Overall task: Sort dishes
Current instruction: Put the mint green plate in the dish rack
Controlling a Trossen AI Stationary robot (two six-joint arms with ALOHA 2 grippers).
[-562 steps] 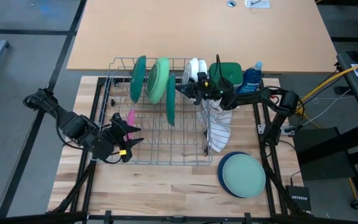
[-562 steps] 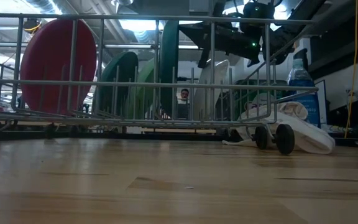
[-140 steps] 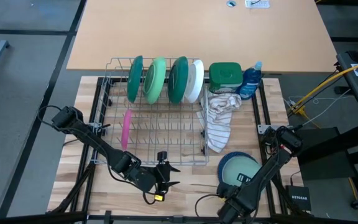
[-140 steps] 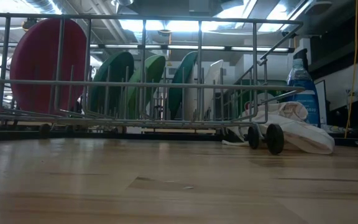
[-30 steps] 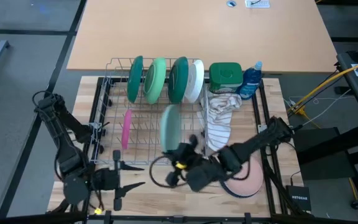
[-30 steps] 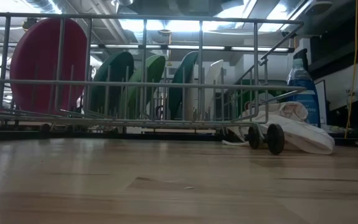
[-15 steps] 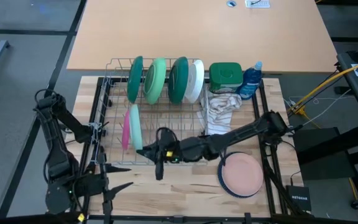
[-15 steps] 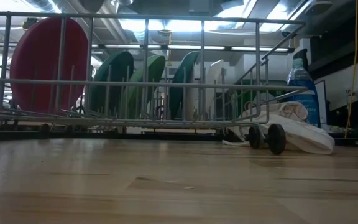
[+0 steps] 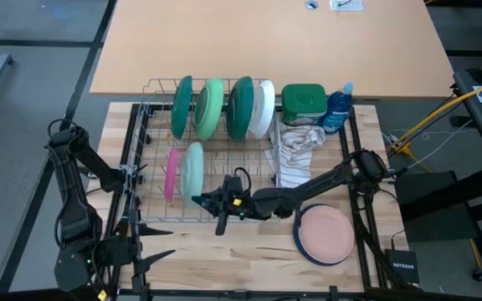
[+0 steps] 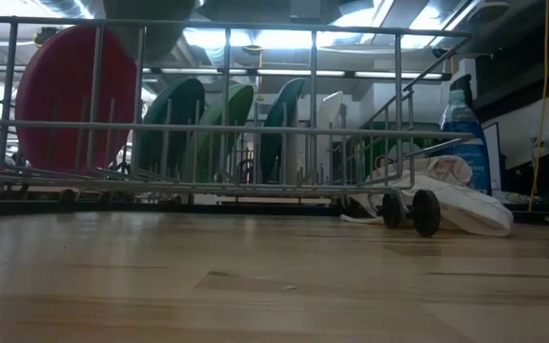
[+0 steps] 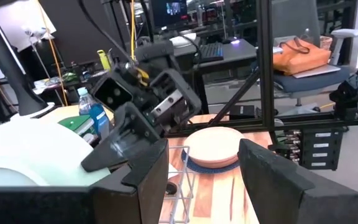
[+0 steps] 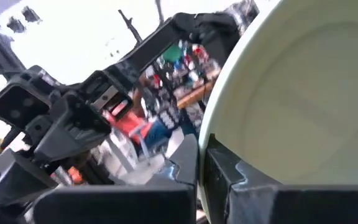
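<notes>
The right gripper [image 9: 201, 199], clamped on the pale teal plate's [image 9: 192, 166] rim, holds it upright over the wire dish rack [image 9: 145, 134] beside the pink plate [image 9: 171, 173], apparently to slot it, while the left gripper [image 9: 141, 245], fingers apart, waits outside the rack's near corner.

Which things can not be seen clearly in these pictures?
- High view: the pale teal plate is held edge-on over the rack, so its height above the wires is unclear.
- Low view: that plate is cut off by the top edge.
- High view: the plates under the brown plate are covered by it.
</notes>
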